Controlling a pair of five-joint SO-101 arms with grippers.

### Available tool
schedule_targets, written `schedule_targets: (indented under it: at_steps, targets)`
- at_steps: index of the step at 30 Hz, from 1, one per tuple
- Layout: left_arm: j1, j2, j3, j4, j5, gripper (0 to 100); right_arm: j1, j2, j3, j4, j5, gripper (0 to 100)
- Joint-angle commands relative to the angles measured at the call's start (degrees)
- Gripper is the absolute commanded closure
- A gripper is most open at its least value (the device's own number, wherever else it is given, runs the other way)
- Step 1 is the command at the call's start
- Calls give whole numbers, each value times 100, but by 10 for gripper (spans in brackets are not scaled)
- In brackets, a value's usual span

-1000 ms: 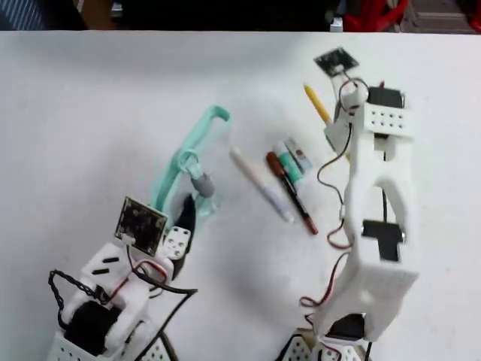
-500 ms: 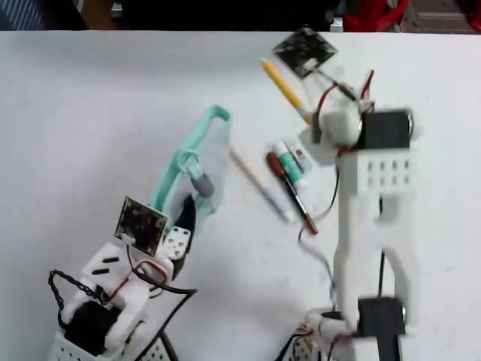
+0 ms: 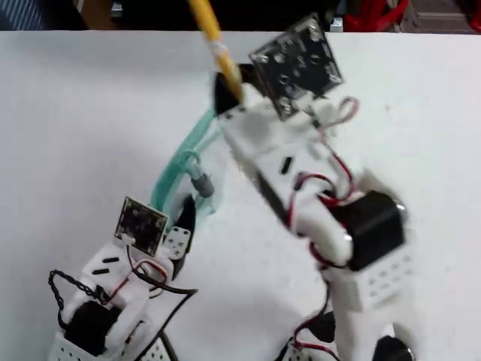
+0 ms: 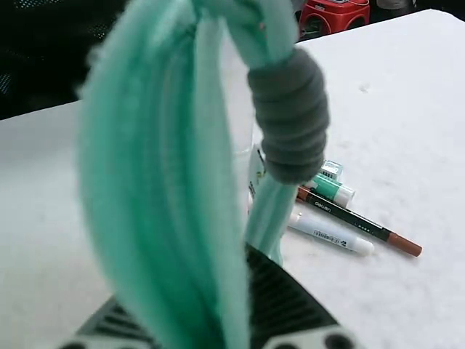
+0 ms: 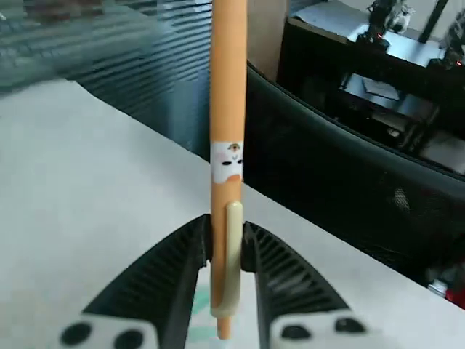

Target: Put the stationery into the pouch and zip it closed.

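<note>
The right pincer (image 3: 229,94) is raised over the desk (image 3: 75,113) and is pressed together on an orange pen (image 3: 210,30), pinching it near its lower end at the pale clip. In the right wrist view the pen stands upright between the two black jaws, with most of its barrel projecting above them. In the high view the pen and pincer sit above the far end of the pouch (image 3: 180,169), a teal-edged, see-through pouch lying on the desk between the two arms. The left pincer (image 3: 188,214) is at the near end of the pouch and is pinching its teal edge, just beside the grey zipper pull (image 4: 288,116). The left wrist view shows three further items lying side by side on the desk beyond the pouch: a white marker (image 4: 330,234), a dark pen (image 4: 356,222) with a brown tip, and a green-and-white tube (image 4: 330,190). The marker and the dark pen lie close together, roughly parallel.
</note>
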Motion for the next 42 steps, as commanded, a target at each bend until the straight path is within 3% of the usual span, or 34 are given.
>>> schedule_targets:
  at_steps: [1, 6, 13, 30, 36, 42]
  targets:
    - [66, 4, -18, -132, 9, 977, -171, 180, 70, -541, -879, 981]
    - [66, 4, -18, -123, 9, 977, 119, -321, 1609, -1569, -1433, 981]
    - [66, 4, -18, -141, 0, 977, -66, -1297, 3736, -3081, -949, 981]
    - [57, 4, -18, -158, 0, 976, -321, -2149, 5222, -3415, -879, 981]
    - [57, 4, -18, -158, 0, 976, -787, -2387, 5222, -3046, 185, 975]
    - [57, 4, -18, -158, 0, 976, -813, -2387, 5222, -2484, 360, 848]
